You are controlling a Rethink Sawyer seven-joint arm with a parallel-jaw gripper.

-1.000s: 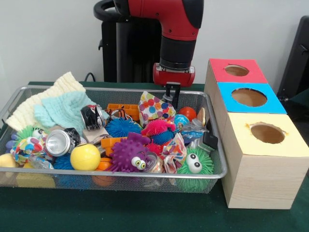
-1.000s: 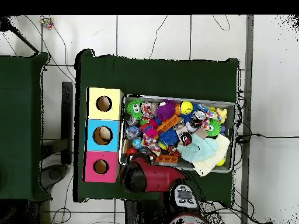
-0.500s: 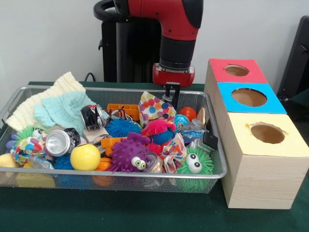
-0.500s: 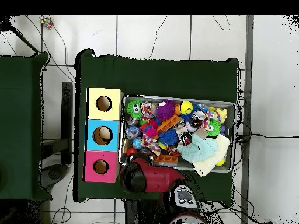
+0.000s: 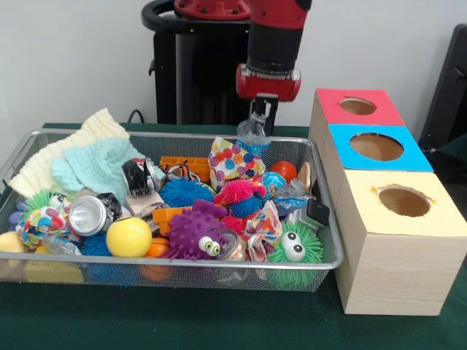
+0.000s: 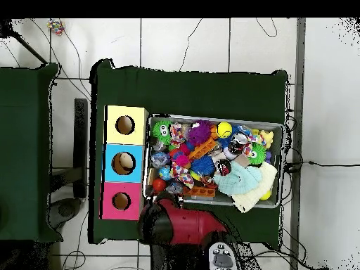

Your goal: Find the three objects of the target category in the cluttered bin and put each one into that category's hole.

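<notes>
1. The wire bin (image 6: 282,163) sits on the green bench (image 6: 190,91), crammed with toys.
2. Touching the bin's left side: yellow box (image 6: 137,125), blue box (image 6: 137,163), pink box (image 6: 137,202).
3. The red arm (image 6: 186,223) lies just below the bin.

Plain pale wall (image 5: 80,58) across the upper frame, dark green cloth over the tabletop (image 5: 182,321) along the bottom, pale tiled floor (image 6: 197,42) from above, thin black cables (image 6: 186,46) trailing across it, second green-covered table (image 6: 24,151) at left.
</notes>
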